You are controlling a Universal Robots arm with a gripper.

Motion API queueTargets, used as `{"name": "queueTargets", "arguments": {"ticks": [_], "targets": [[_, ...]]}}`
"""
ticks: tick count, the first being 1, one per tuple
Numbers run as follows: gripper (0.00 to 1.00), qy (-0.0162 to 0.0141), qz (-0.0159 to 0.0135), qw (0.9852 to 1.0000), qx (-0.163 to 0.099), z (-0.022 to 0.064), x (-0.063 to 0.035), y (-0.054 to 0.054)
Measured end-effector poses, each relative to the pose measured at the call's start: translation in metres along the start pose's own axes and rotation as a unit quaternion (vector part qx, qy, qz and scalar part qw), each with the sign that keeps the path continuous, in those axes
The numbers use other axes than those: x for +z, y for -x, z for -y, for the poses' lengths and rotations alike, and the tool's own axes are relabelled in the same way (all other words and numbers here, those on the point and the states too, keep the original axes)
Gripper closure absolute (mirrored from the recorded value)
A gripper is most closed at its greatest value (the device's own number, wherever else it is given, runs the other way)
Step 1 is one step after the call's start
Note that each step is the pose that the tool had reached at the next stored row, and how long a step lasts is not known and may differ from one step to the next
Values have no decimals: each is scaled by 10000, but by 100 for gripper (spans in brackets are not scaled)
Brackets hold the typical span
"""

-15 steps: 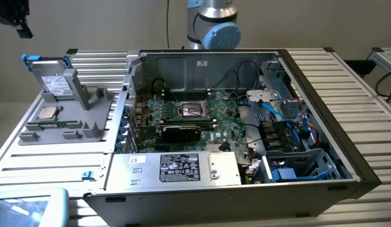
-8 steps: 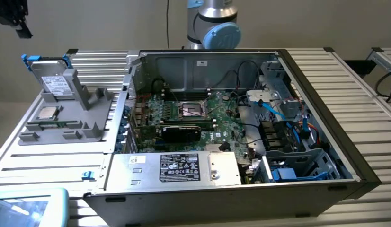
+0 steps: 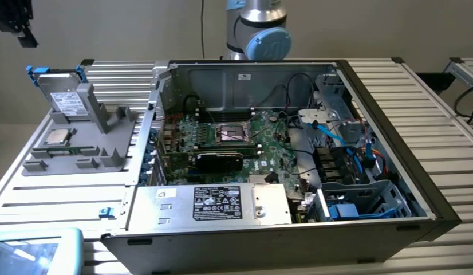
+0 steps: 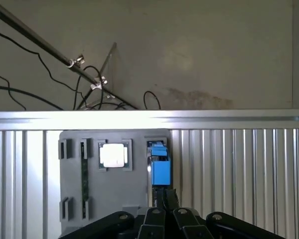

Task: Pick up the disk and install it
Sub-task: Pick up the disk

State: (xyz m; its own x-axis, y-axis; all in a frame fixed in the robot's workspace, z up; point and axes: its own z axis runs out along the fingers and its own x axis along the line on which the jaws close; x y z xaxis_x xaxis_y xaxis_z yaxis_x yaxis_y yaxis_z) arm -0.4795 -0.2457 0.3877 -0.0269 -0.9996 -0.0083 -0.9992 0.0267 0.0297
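Wrist view shows you the claw (image 4: 164, 193) with its two black fingers pressed together and nothing held between them. Its tips are aimed at the blue bracket of the disk (image 4: 160, 170). The disk stands on edge in a slot of the grey fixture tray (image 4: 134, 191), next to the square silver CPU chip (image 4: 113, 155) and a green memory stick (image 4: 83, 179). In the exterior view you find the disk (image 3: 66, 98) at the upper left of the frame, upright in that same tray (image 3: 106, 156), label facing out and blue bracket ends poking up at the top. The claw (image 3: 15, 26) hangs in the upper-left corner, above the disk and apart from it. The open computer case (image 3: 389, 143) takes up the centre and right of the frame, with its motherboard (image 3: 229, 137) exposed and the silver power supply box (image 3: 221, 203) at lower centre.
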Motion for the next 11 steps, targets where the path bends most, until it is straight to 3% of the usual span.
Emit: {"name": "queueTargets", "arguments": {"ticks": [6,7,8,10,11], "targets": [[58,8,1,10000,-15,-6,19,0],[58,13,0,10000,-19,-6,26,0],[51,15,0,10000,-24,-7,40,0],[51,16,0,10000,-27,-10,76,2],[45,16,0,10000,-28,-13,94,3]]}}
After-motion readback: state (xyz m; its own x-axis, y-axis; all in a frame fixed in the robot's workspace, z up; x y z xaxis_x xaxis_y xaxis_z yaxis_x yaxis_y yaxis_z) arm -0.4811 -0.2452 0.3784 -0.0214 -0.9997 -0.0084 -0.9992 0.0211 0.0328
